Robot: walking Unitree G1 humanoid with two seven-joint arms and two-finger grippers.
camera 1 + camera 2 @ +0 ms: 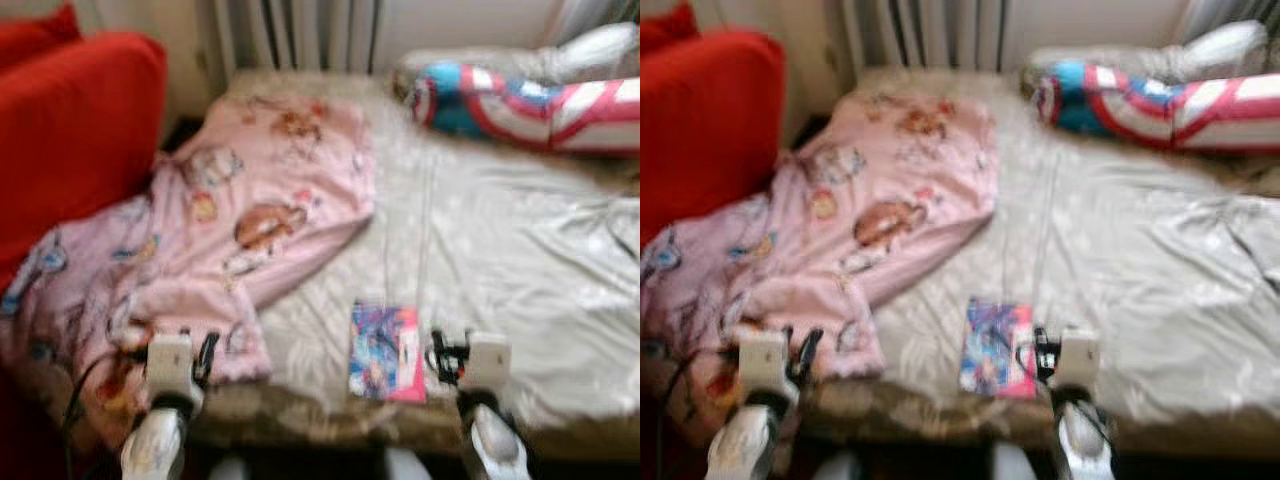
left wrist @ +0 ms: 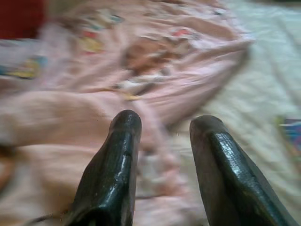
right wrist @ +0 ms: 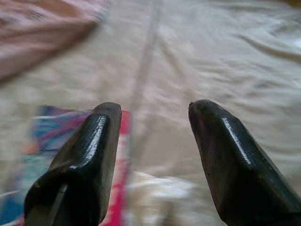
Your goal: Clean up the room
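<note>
Closest to the right gripper (image 3: 153,141), just beside its left finger, a thin book (image 1: 385,352) with a bright blue and pink cover is seen lying flat near the front edge of the bed (image 1: 520,260). It is judged to be light and fairly stiff, with a glossy cover that may slide on the sheet; being flat against soft bedding, it would probably be best taken at its near edge or a corner, where one finger could be slipped beneath it. The right gripper is held apart with a wide gap between its fingers, nothing is gripped, and it hovers over the pale sheet without any contact that can be made out.

Ahead of the left gripper (image 2: 164,141) a pink blanket (image 1: 230,230) printed with cartoon animals is spread in loose folds, with part of it hanging off the near left corner of the bed. It is judged to be soft, limp and light but bulky, so a raised fold or the hem would give the surest hold, and it would be expected to drape and drag when lifted. The left gripper is likewise spread, empty, and poised well above the blanket's near folds, without touching the cloth.

Farther off, beyond the right gripper, a long cushion (image 1: 530,100) striped in red, white and blue is laid across the far side of the bed. Beyond the left gripper, past the blanket, a red sofa (image 1: 70,130) stands against the bed.
</note>
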